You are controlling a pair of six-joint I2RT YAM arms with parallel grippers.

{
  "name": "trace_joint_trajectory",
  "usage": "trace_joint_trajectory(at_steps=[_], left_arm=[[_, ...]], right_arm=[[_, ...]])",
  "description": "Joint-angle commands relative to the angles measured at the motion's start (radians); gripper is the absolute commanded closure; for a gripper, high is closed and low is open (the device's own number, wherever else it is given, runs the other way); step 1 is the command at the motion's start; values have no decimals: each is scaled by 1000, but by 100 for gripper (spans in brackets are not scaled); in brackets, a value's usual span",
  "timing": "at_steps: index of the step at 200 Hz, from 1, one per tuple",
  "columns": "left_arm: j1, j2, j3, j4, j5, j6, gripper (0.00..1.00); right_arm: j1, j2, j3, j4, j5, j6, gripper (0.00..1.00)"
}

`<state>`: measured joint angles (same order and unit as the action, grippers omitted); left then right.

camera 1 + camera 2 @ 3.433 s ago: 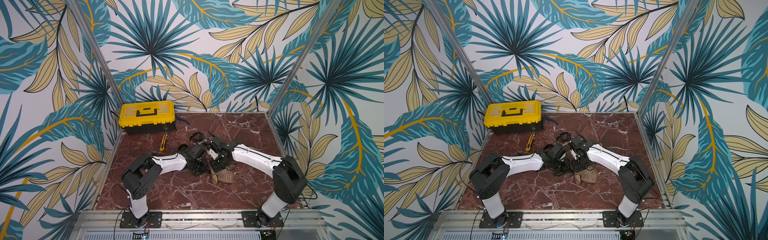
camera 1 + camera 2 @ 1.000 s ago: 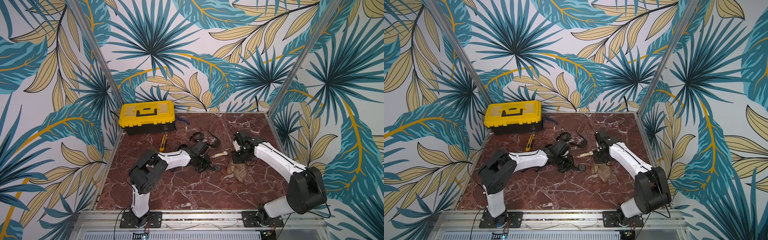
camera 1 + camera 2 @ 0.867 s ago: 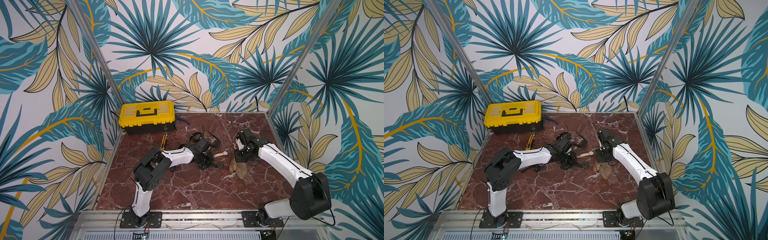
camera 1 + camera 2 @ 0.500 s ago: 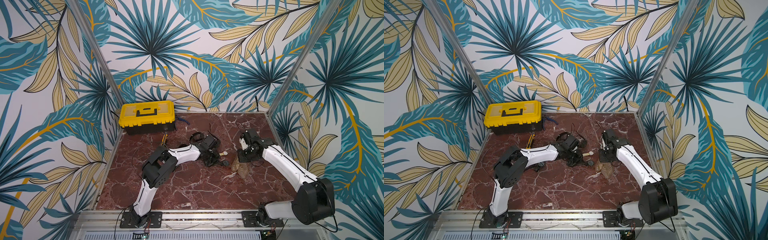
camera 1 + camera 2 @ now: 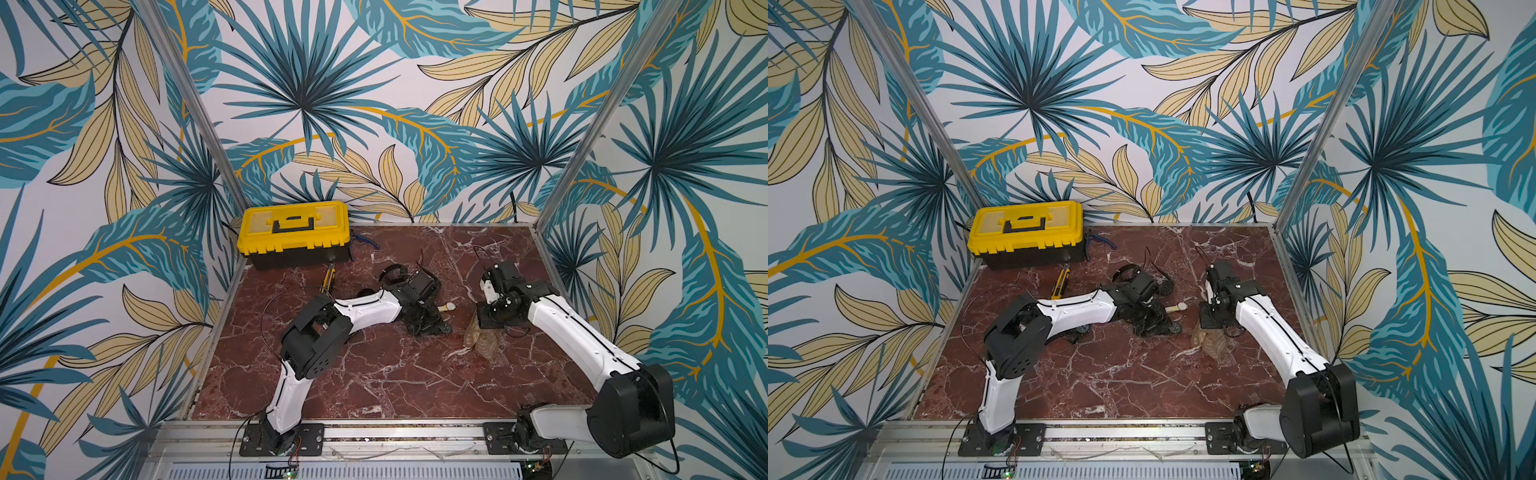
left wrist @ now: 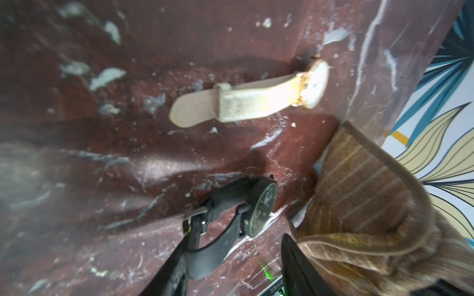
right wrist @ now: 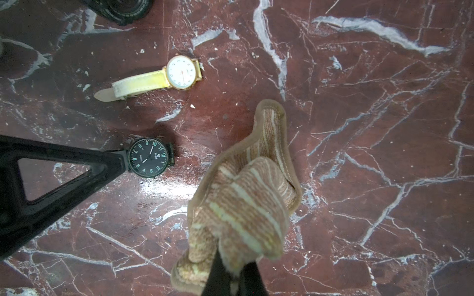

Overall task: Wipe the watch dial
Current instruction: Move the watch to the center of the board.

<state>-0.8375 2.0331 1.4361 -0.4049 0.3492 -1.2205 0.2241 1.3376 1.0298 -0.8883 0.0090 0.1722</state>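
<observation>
Right wrist, striped cloth, black watch nearby

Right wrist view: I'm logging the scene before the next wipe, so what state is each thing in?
Black-dial round watch with black strap: lying dial up, not gripped.
White-dial round watch with cream strap: lying dial up, untouched.
Brown striped cloth: bunched, clamped, hanging.
Right end effector: shut on the cloth.
Left end effector: open, one finger beside the black watch.

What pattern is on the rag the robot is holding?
The rag is brown with thin cream stripes and a plain brown hem. It shows best in the right wrist view.
</observation>
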Motion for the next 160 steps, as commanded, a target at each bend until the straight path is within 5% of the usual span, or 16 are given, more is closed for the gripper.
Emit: trace_joint_trajectory(at_steps=[1, 38, 98, 160], left_arm=[[-6, -45, -17, -15, -21, 12, 46], [-14, -61, -11, -14, -31, 29, 51], [-14, 0, 31, -34, 9, 32, 76], [-20, 72, 100, -49, 52, 38, 83]], right_arm=[[-2, -22, -21, -25, -22, 15, 100], [-2, -28, -40, -15, -38, 24, 100], [3, -28, -51, 19, -110, 29, 100], [96, 93, 12, 81, -147, 45, 100]])
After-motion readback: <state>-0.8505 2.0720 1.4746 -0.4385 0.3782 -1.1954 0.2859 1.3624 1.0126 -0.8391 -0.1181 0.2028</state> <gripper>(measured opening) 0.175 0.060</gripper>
